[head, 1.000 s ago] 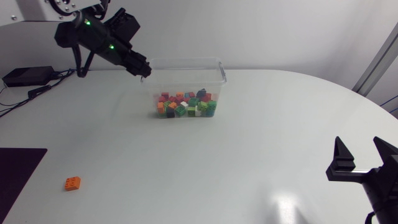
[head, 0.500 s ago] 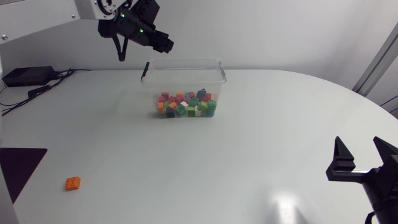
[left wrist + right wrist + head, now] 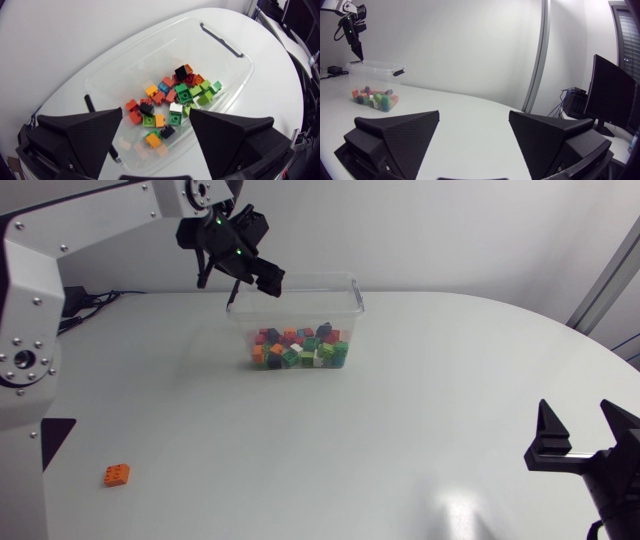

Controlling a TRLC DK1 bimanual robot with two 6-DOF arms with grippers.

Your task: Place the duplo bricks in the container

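Note:
A clear plastic container (image 3: 356, 292) stands at the back middle of the table, with several coloured duplo bricks (image 3: 298, 348) heaped on its floor. My left gripper (image 3: 267, 282) hangs above its back left corner, open, with nothing held. In the left wrist view the open gripper (image 3: 155, 132) looks down at a slant into the container (image 3: 125, 65) onto the bricks (image 3: 175, 95). One orange brick (image 3: 117, 475) lies alone on the table at the front left. My right gripper (image 3: 577, 414) stands open at the front right, empty in its own view (image 3: 474, 114), far from the container (image 3: 375, 66).
A dark mat (image 3: 55, 430) lies at the table's left edge, behind the left arm's base. Cables run along the back left. The white tabletop (image 3: 400, 430) stretches between the container and my right gripper.
My left arm has swung right, from beside the container's left corner to above it. Its fingers, earlier together, now stand apart. The right arm has kept still.

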